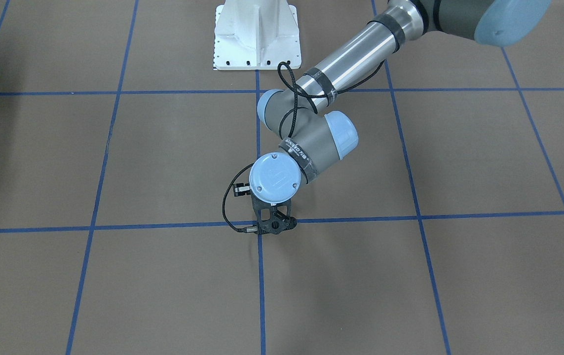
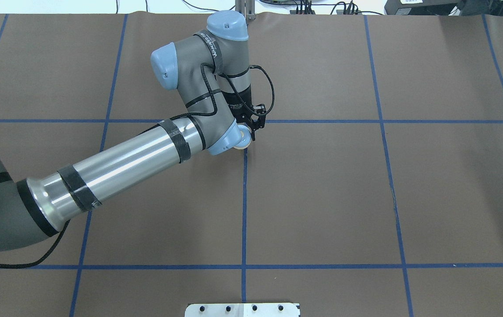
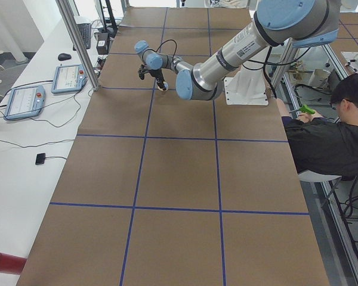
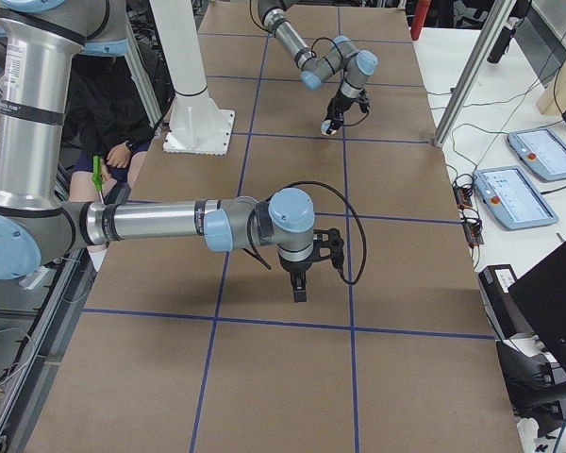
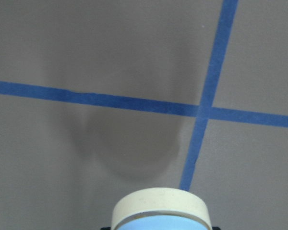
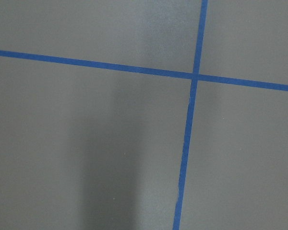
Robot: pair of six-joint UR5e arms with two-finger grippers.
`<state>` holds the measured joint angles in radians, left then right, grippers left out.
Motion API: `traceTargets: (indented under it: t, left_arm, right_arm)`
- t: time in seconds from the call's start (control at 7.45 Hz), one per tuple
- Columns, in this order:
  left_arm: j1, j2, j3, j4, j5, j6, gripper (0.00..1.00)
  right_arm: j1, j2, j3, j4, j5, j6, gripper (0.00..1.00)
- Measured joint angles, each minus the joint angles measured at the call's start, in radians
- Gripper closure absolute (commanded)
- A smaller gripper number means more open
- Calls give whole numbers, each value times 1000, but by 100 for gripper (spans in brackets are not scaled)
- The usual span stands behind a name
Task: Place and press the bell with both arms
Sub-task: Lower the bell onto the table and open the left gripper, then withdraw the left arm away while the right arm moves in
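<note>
The bell fills the bottom of the left wrist view, its cream rim turned toward the table and light blue behind it. It also shows in the overhead view under my left wrist, beside the middle tape crossing. My left gripper is shut on it, close over the table. In the front-facing view the left gripper points down at the crossing and hides the bell. My right gripper shows only in the exterior right view, pointing down over the table; I cannot tell whether it is open or shut.
The white pedestal stands at the robot's edge of the brown table with blue tape lines. A seated person is beside the table. Control tablets lie on the white side bench. A red cylinder lies at the near corner.
</note>
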<state>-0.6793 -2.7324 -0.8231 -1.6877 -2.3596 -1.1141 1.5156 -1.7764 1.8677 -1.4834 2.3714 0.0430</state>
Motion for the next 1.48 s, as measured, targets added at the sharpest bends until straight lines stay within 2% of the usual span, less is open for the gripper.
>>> traceTargets:
  t: [0.4, 0.67, 1.07, 1.48]
  left_arm:
    - [8, -2, 2, -13, 19, -8, 0]
    - [-14, 3, -46, -2, 26, -7, 0]
    - [-132, 64, -220, 59, 29, 49, 0]
    - [-224, 189, -442, 232, 31, 236, 0]
  right_arm:
    - [0, 1, 0, 0, 0, 0, 0]
    - [0, 9, 4, 0, 7, 0, 0]
    - [-6, 86, 11, 0, 65, 15, 0]
    - [-147, 285, -3, -16, 97, 112, 0]
